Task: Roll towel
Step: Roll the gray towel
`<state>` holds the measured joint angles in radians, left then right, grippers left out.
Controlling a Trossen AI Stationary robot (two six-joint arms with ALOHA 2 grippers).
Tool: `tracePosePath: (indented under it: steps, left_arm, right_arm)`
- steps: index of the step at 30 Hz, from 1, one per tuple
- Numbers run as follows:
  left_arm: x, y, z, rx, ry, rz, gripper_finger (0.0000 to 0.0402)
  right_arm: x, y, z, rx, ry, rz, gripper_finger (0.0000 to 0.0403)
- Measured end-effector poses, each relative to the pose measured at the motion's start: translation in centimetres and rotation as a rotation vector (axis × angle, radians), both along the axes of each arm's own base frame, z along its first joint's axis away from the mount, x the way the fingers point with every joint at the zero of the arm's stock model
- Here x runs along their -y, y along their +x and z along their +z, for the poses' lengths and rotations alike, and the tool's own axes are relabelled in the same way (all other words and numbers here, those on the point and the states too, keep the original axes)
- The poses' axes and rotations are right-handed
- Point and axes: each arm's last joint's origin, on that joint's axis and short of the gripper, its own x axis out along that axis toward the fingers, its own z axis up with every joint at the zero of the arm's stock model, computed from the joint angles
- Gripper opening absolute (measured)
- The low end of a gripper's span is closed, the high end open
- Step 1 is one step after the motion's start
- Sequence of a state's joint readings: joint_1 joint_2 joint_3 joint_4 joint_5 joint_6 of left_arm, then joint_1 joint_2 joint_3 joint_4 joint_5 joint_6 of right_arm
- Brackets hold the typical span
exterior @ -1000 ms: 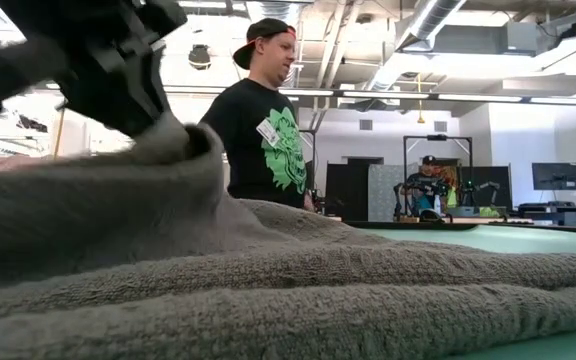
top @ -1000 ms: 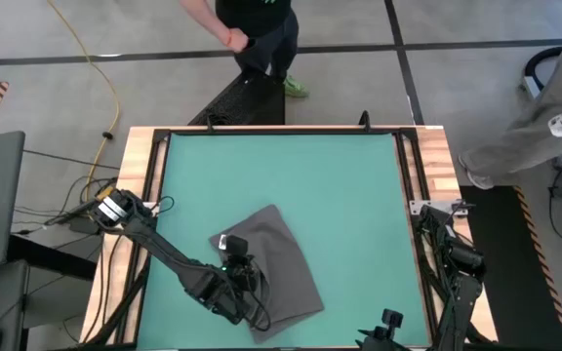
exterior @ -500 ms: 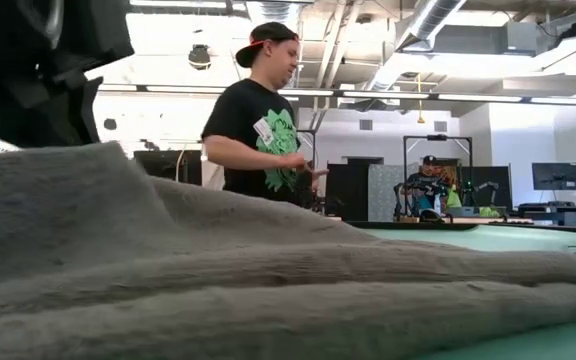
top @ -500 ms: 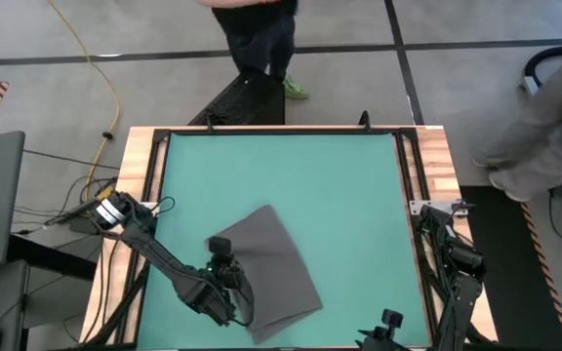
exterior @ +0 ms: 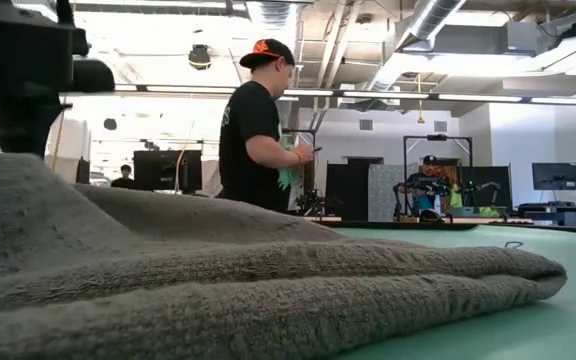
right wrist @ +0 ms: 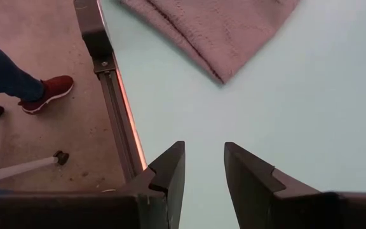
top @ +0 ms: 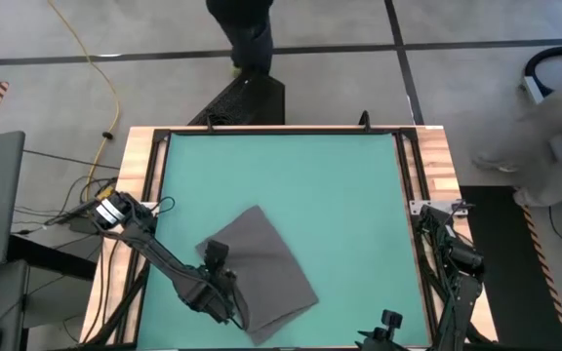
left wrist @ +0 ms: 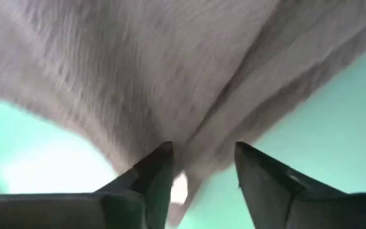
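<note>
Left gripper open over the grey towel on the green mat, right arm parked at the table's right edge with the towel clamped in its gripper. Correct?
Not quite: the right gripper holds nothing. The right wrist view shows its fingers apart over bare green mat, the towel lying farther off. The rest stands: the left gripper is open over the towel.

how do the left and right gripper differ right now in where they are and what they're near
The left gripper is out over the green mat, low at the edge of the towel; the right gripper waits at the table's right edge, away from the towel. The left's jaws frame towel fabric; the right's frame only bare mat. Both have jaws apart and hold nothing.
</note>
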<state>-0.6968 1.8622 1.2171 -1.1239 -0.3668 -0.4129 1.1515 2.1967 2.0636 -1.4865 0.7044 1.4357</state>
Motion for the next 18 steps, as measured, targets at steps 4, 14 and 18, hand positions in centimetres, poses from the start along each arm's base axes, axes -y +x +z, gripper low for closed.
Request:
tracePosePath:
  steps: [4,14,18]
  left_arm:
    - [0.0,-0.1,1.8,-0.003,0.015,0.016,0.0195]
    - [5.8,0.9,6.9,0.292,-0.253,-0.112,0.0221]
    - [9.5,-0.3,7.6,0.51,-0.246,-0.313,0.0222]
  right_arm:
    - [0.0,0.0,0.0,0.0,0.0,0.0,0.0134]
    - [-0.1,0.0,0.0,0.003,0.007,0.002,0.0134]
    - [-0.1,0.0,-0.2,0.004,0.007,0.002,0.0134]
